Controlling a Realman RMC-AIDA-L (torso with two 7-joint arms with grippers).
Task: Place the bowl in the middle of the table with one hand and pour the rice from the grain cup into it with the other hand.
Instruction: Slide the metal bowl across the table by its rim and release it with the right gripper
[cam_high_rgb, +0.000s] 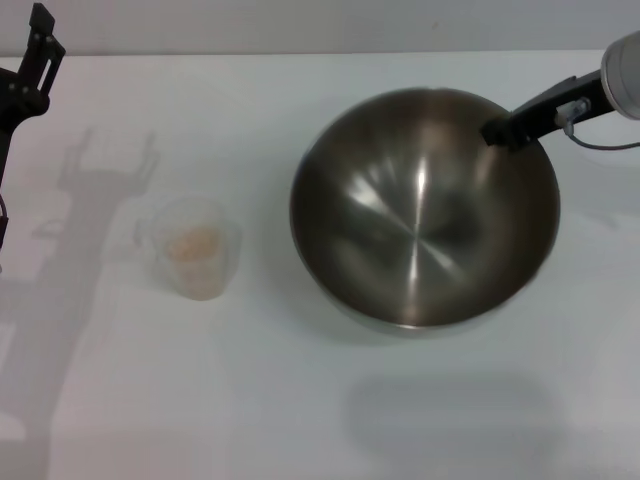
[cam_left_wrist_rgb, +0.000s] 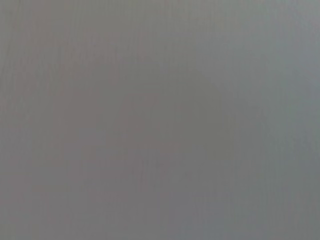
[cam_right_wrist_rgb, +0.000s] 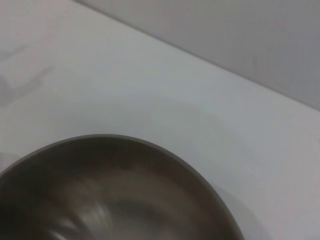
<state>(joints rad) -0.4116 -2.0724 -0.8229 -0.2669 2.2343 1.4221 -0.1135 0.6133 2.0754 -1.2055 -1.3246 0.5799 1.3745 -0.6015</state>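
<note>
The steel bowl (cam_high_rgb: 425, 215) hangs tilted above the white table (cam_high_rgb: 300, 400), right of the middle, and its shadow lies on the table nearer to me. My right gripper (cam_high_rgb: 505, 130) is shut on the bowl's far right rim. The right wrist view shows the bowl's rim and inside (cam_right_wrist_rgb: 115, 190) over the table (cam_right_wrist_rgb: 100, 75). The clear grain cup (cam_high_rgb: 195, 248) stands on the table at the left, with pale rice (cam_high_rgb: 194, 243) in it. My left gripper (cam_high_rgb: 38, 50) is raised at the far left, well away from the cup. The left wrist view shows only plain grey.
The shadows of the left arm fall on the table around and behind the cup. The table's far edge (cam_high_rgb: 250, 53) meets a grey wall. Nothing else stands on the table.
</note>
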